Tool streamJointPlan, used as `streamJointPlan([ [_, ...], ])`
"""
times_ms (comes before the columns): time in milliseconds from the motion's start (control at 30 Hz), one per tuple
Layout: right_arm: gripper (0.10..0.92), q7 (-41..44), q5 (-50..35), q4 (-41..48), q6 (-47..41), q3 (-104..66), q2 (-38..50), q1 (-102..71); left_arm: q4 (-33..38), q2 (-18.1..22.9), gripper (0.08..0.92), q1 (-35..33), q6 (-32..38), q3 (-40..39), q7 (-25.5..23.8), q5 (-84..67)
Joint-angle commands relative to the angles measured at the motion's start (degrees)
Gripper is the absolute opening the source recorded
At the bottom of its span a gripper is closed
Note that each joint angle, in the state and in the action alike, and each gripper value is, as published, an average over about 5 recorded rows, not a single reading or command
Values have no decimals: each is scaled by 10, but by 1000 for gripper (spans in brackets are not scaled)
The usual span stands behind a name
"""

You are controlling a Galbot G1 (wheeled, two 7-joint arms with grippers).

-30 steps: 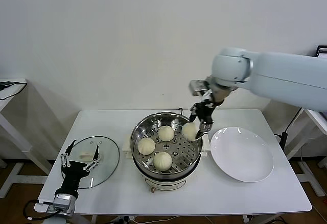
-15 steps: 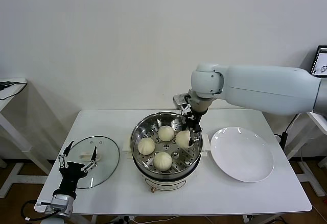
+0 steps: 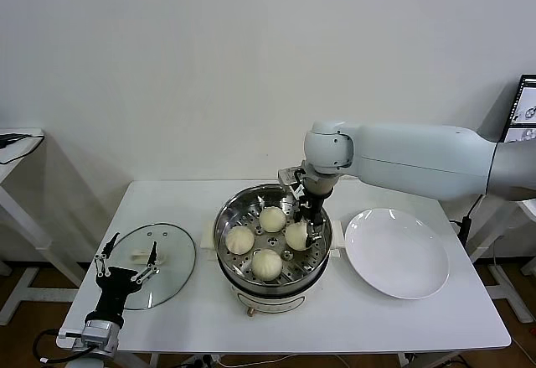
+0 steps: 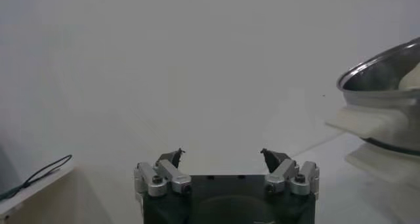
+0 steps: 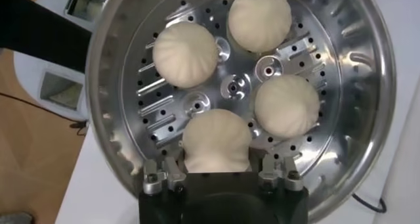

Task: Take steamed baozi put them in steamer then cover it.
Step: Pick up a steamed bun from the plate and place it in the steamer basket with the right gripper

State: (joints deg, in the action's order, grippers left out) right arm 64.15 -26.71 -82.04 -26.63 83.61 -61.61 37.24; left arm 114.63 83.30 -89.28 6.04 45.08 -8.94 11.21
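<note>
Baozi (image 3: 296, 235) fourth in the steamer (image 3: 272, 255), gripped by our right pincer (image 3: 306, 232) beside three others on the perforated tray, our left pincer (image 3: 128, 261) spread wide, empty, above the cover (image 3: 172, 255) on the table (image 3: 402, 318)

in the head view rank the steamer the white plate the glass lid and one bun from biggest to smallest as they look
1. Steamer, widest across.
2. Plate and lid look about alike; the lid is partly behind the left gripper, so I won't rank them.
3. Any bun, such as the one between the right gripper's fingers, is smallest.
</note>
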Motion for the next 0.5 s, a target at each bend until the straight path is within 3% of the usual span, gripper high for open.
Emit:
streamJointPlan([
  [33, 670, 1, 16, 11, 0, -11, -7, -28, -1, 0, 823, 1, 0, 0, 0, 0],
  [167, 674, 1, 20, 14, 0, -16, -8, -34, 0, 0, 823, 1, -1, 0, 0, -1],
  [400, 801, 8, 19, 10, 8, -37, 11, -20, -1, 0, 823, 1, -1, 1, 0, -1],
  [500, 820, 21, 8, -1, 14, -47, 34, 5, 3, 0, 823, -1, -2, 0, 0, 0],
])
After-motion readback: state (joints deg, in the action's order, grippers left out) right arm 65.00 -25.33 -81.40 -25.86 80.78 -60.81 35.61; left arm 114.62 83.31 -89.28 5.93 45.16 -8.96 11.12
